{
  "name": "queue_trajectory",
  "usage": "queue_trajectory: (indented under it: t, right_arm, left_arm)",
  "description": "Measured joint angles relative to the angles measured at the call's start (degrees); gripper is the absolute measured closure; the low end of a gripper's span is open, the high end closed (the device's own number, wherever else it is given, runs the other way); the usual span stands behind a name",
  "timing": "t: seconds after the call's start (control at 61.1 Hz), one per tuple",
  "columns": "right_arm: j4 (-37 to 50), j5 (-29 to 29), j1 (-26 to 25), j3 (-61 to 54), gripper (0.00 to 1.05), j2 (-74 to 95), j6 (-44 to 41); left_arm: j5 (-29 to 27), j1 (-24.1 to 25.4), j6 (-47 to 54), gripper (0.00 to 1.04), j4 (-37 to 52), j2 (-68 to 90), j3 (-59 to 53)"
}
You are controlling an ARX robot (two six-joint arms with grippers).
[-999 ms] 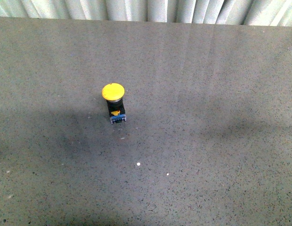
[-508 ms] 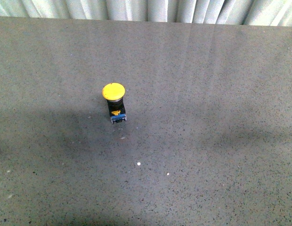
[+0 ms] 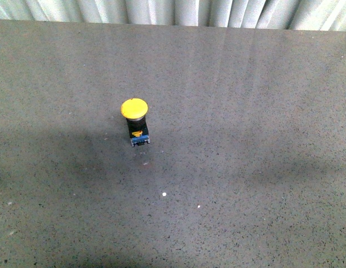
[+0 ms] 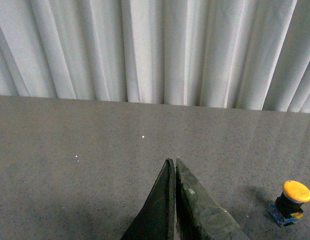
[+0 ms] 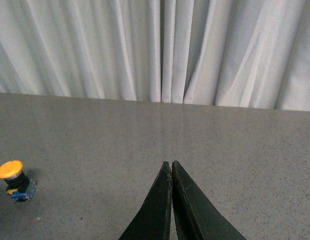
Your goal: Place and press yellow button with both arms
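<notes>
looking down from the front camera i see the button [image 3: 135, 121] standing upright on the grey table [image 3: 262, 111], a little left of centre, with neither arm in that view. each wrist camera shows it off to one side, well apart from the fingers. the left gripper [image 4: 174, 162] has its jaws pressed together on nothing, and the right gripper [image 5: 169, 165] is the same. i judge the button light and rigid but top-heavy, its yellow cap wider than the small blue base, so it could tip easily. i'd pinch the black body under the cap, then press straight down on the dome.
</notes>
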Motion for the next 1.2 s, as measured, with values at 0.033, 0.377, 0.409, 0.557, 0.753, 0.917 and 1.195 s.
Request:
queue_trajectory:
  t: [0.033, 0.377, 0.409, 0.557, 0.753, 0.917, 1.195]
  right_arm:
    - [-0.66, 0.0, 0.0, 0.0, 1.03, -0.66, 0.0]
    - [-13.29, 0.0, 0.0, 0.0, 1.03, -11.93, 0.0]
    - [-13.57, -0.02, 0.0, 0.0, 1.03, -13.11, 0.0]
    - [-13.81, 0.02, 0.0, 0.0, 1.03, -13.51, 0.0]
    - [-13.81, 0.0, 0.0, 0.0, 0.85, -13.57, -0.13]
    - [-13.81, 0.0, 0.0, 0.0, 0.55, -13.57, -0.11]
    - [-13.81, 0.0, 0.0, 0.0, 0.09, -13.57, -0.11]
  left_arm:
    - [0.0, 0.0, 0.0, 1.03, 0.0, 0.0, 0.0]
    - [-0.02, 0.0, 0.0, 1.03, 0.0, 0.0, 0.0]
    - [0.0, 0.0, 0.0, 1.03, 0.0, 0.0, 0.0]
    - [-0.02, 0.0, 0.0, 1.03, 0.0, 0.0, 0.0]
    - [0.0, 0.0, 0.0, 1.03, 0.0, 0.0, 0.0]
    - [0.0, 0.0, -0.04, 0.77, 0.0, 0.0, 0.0]
    - [0.0, 0.0, -0.04, 0.29, 0.0, 0.0, 0.0]
